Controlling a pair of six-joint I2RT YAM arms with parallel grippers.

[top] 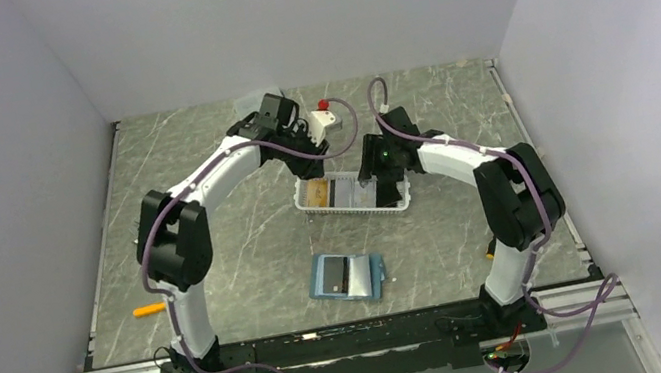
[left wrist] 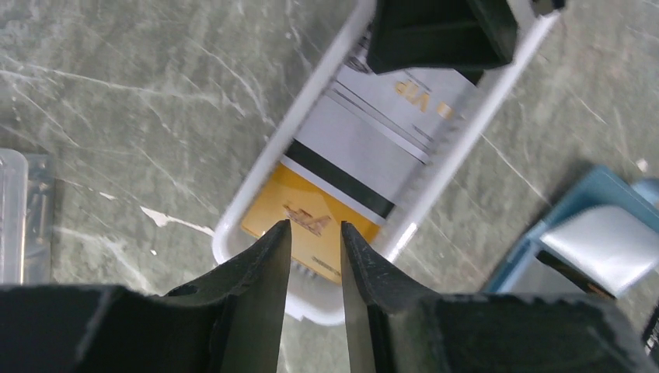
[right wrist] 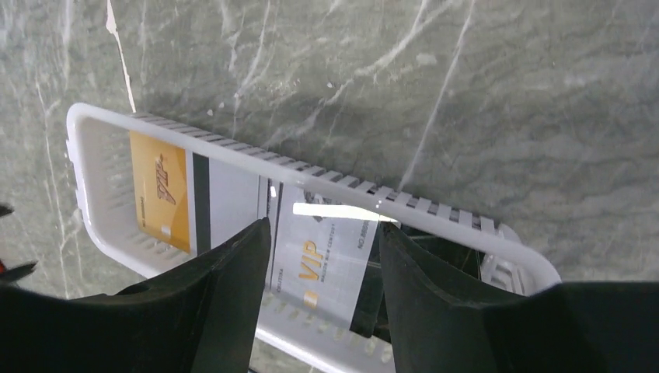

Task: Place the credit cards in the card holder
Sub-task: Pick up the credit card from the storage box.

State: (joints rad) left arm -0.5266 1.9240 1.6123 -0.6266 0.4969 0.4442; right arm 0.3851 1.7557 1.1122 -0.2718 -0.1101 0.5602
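Note:
The white slatted basket (top: 312,210) holds the credit cards: a yellow-gold card (left wrist: 311,233) at one end, a pale grey card with a black stripe (left wrist: 357,148) beside it, and a silver VIP card (right wrist: 326,264) lying over a black one (right wrist: 370,299). My left gripper (left wrist: 314,230) hovers over the gold card, jaws a narrow gap apart with nothing between them. Over the other end of the basket, my right gripper (right wrist: 322,233) is open, its fingers straddling the silver card. The teal card holder (top: 347,277) lies open nearer the arm bases, a pale card on it.
A clear plastic box (left wrist: 17,217) sits left of the basket in the left wrist view. A white part with a red top (top: 323,119) belongs to my left gripper. An orange object (top: 148,309) lies at the table's left edge.

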